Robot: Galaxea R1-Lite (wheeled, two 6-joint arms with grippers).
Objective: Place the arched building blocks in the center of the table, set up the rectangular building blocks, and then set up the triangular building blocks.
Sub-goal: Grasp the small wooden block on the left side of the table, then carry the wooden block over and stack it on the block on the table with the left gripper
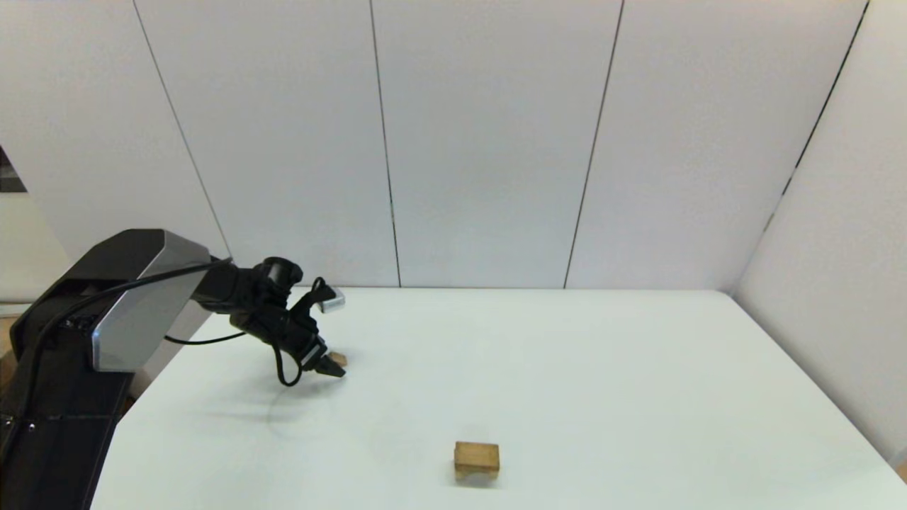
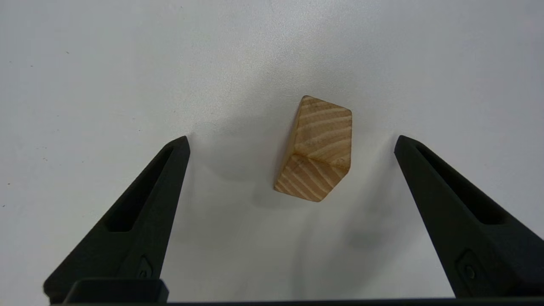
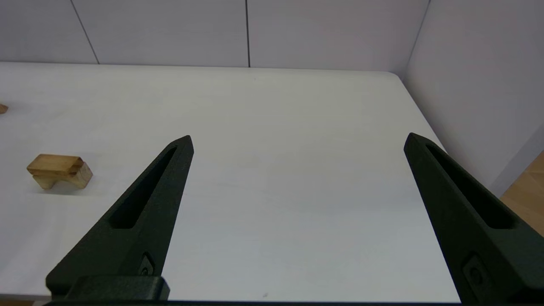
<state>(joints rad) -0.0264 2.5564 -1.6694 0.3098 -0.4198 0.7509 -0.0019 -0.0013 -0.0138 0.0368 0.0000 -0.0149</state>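
Observation:
The triangular block (image 2: 316,148) lies on the white table (image 1: 567,368) at the left, between the fingers of my left gripper (image 2: 291,142), which is open and not touching it. In the head view that gripper (image 1: 331,368) hovers low over the triangular block (image 1: 339,358). Near the table's front middle the arched block (image 3: 63,179) stands notch down, with the rectangular block (image 3: 55,162) lying flat on top of it. The head view shows this stack as one, the arched block (image 1: 476,465) beneath the rectangular block (image 1: 476,448). My right gripper (image 3: 297,140) is open and holds nothing, well to the stack's right.
White wall panels close off the table's far and right sides. The left arm's grey-and-black body (image 1: 127,297) reaches in over the table's left edge. The table's far right corner (image 3: 393,74) is rounded.

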